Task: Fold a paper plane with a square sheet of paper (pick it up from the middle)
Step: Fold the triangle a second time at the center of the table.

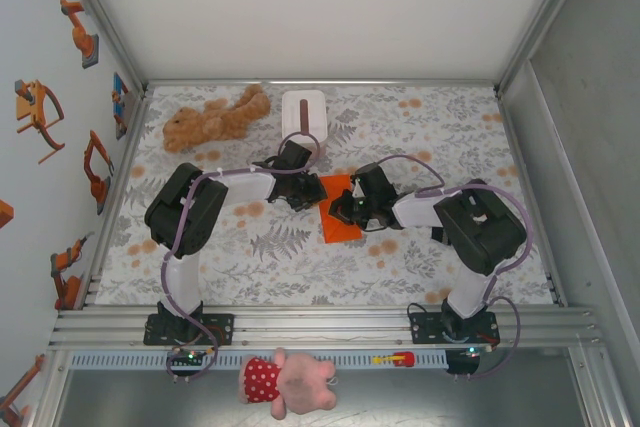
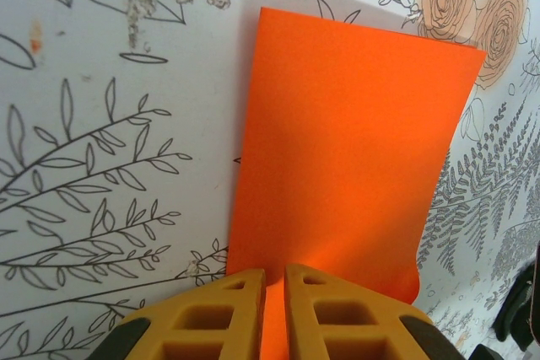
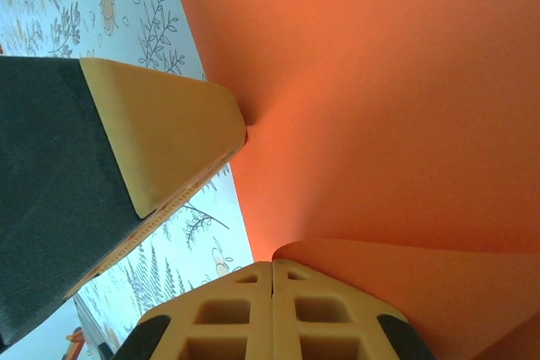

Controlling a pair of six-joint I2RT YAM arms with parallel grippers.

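The square sheet of paper, bright orange, lies folded into a broad rectangle at the table's centre between my two grippers. My left gripper comes from the left; in the left wrist view its fingers stand nearly together at the gripper tip, with the paper running between them. My right gripper comes from the right. Its tips are pressed together where a curled flap of the paper comes out. A left finger touches the sheet's edge there.
A white tissue box and a brown teddy bear sit at the back of the flower-patterned table. A pink soft toy lies in front of the arm bases. Walls close in on both sides.
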